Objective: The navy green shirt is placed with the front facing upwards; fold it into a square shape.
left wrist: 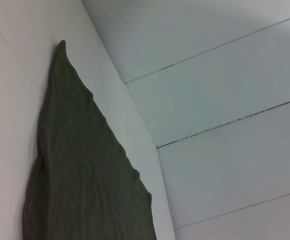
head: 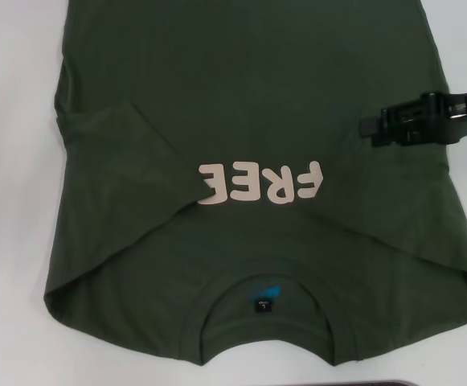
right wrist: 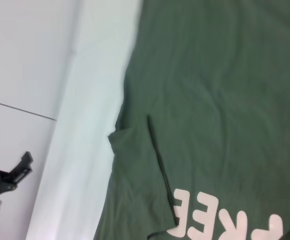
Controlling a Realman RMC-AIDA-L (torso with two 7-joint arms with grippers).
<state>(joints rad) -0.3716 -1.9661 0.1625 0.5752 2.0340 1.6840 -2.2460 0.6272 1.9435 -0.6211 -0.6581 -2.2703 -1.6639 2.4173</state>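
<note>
Your navy green shirt [head: 249, 104] lies front up on the white bench [head: 16, 161], collar nearest the robot, its left sleeve [head: 108, 133] already folded in over the chest and covering the end of the "FREE" lettering [head: 261, 183]. Your right tool [head: 378, 127] hovers over the shirt's right side; I cannot tell whether it is open or closed. The left tool is in view, open. If you grab only the top layer, the fold may drag and crease unevenly.

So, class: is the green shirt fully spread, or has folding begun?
Begun: the navy green shirt has its left sleeve folded inward, hiding part of the FREE lettering.
</note>
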